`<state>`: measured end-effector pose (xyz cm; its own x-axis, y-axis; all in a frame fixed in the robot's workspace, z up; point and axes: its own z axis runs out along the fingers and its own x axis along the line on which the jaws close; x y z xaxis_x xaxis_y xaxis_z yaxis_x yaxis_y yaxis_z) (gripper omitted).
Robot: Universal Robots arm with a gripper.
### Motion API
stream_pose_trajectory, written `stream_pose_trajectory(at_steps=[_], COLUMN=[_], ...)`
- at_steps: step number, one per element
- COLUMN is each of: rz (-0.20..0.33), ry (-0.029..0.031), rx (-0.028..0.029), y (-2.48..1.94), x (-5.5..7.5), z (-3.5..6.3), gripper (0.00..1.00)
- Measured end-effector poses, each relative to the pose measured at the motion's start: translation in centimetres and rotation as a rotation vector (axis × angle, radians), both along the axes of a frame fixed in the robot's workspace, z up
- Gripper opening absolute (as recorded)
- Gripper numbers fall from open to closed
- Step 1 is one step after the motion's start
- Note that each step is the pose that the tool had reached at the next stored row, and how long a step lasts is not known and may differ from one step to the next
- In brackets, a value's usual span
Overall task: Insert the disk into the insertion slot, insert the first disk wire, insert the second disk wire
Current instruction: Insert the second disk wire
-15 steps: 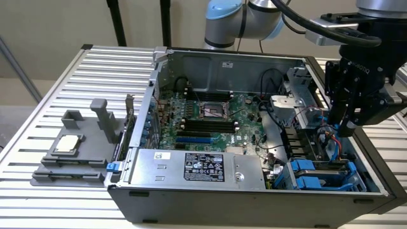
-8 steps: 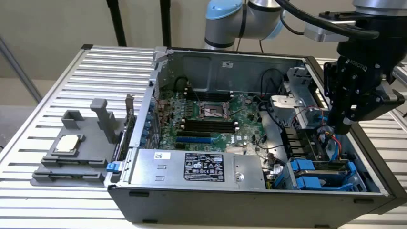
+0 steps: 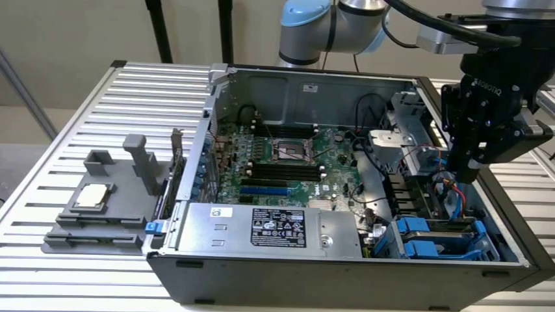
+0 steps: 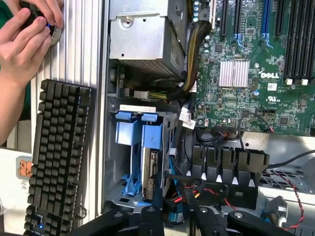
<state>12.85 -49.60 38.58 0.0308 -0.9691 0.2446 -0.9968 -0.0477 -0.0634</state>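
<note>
Gripper (image 3: pixel 468 172), black, low among thin red-and-black wires (image 4: pixel 211 191) beside flat silver blue-framed disk (image 4: pixel 150 169) — hold I cannot tell — I'd square up slowly.

We are seeing only one edge of the disk (image 4: pixel 150 169); the insertion slot (image 4: pixel 129 135) is hiding the rest of it. The wrist view's border is cutting off the gripper (image 4: pixel 176 221) and a person's hands (image 4: pixel 24 44), while the power supply label (image 3: pixel 279 227) is reading too small for us.

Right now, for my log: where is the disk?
The disk sits in the insertion slot, at the case corner on the exterior view's right, beside the power-supply box.
</note>
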Motion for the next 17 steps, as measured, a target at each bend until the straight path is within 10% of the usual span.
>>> stream_pose_trajectory(at_steps=[17], rz=[0.0], ry=[0.0122], rx=[-0.0151], y=[0.41], x=[0.61], z=[-0.01], gripper=[0.29])
